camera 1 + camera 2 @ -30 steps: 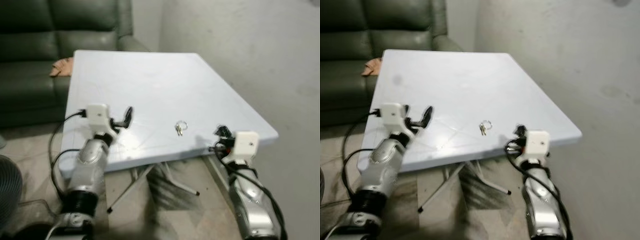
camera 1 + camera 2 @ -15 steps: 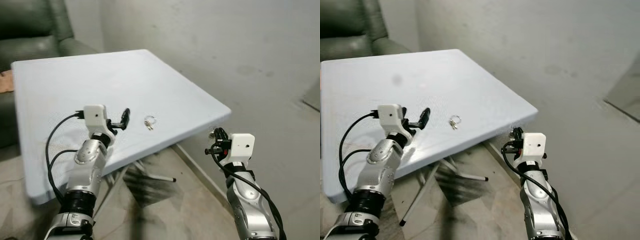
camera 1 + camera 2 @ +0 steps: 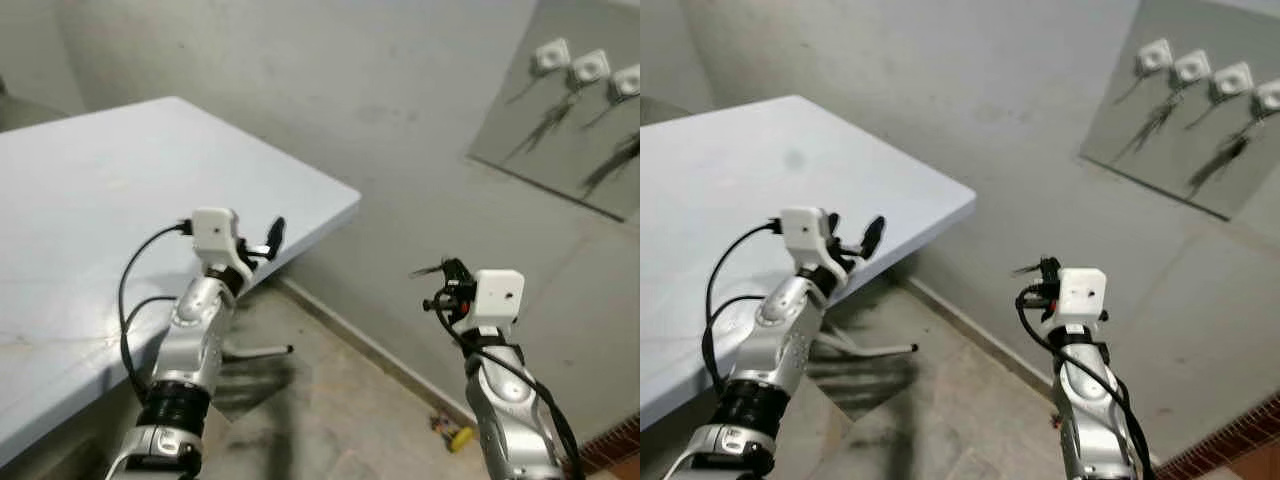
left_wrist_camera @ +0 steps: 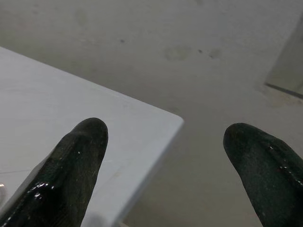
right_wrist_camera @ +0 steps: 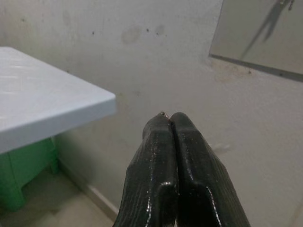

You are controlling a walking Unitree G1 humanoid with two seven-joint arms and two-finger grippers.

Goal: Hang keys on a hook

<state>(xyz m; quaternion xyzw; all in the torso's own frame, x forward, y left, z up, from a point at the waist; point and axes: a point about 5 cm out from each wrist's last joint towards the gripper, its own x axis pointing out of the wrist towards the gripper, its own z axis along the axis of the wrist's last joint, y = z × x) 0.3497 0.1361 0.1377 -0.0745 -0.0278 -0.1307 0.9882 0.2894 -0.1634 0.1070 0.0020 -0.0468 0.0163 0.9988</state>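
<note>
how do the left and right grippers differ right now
The left gripper has its fingers spread wide apart; the right gripper has its fingers pressed together. The left gripper hangs over the edge of the white table; the right gripper is out past the table, in front of the grey wall. Both have two black fingers.

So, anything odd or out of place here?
One thing: a small yellow object lies loose on the floor by the wall. Otherwise the table and the board of hooks with hanging keys look orderly.
</note>
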